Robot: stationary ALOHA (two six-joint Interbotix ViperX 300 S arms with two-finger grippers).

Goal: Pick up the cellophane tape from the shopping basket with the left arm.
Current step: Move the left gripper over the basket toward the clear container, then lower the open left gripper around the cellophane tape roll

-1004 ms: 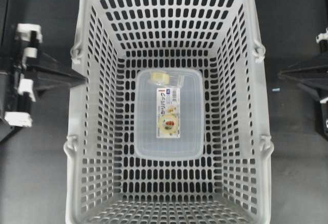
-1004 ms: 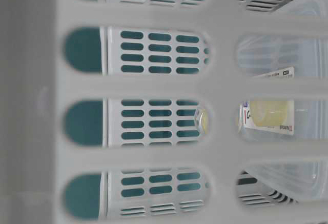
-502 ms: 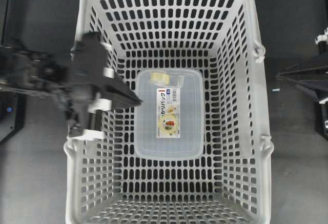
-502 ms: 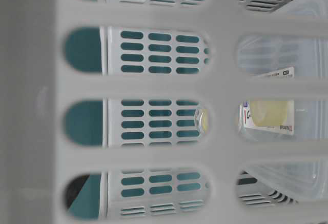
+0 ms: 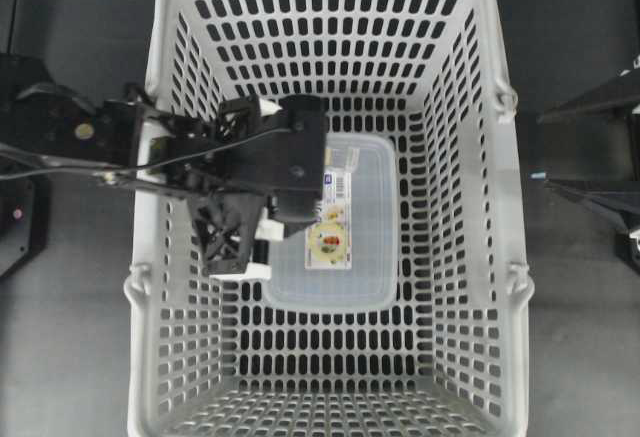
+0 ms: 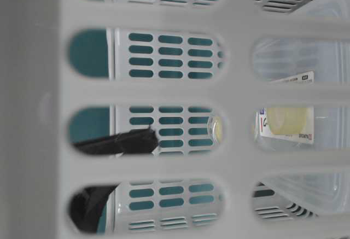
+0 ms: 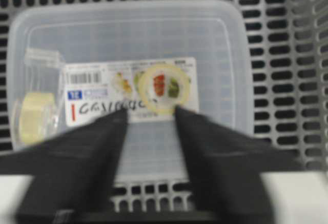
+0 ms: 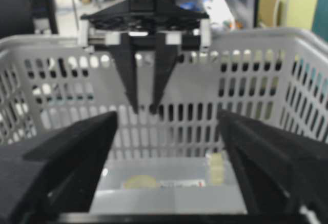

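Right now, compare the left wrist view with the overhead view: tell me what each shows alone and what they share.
Of the two, only the left wrist view shows the whole cellophane tape in its dispenser, lying on the clear box at its left end, left of the open left gripper, which holds nothing.

Only the overhead view shows the whole shopping basket, the left arm reaching over its wall and hiding part of that tape, and the right gripper parked outside the basket.

Both show the box, its printed label with the yellow tape ring on it and the slotted basket floor.
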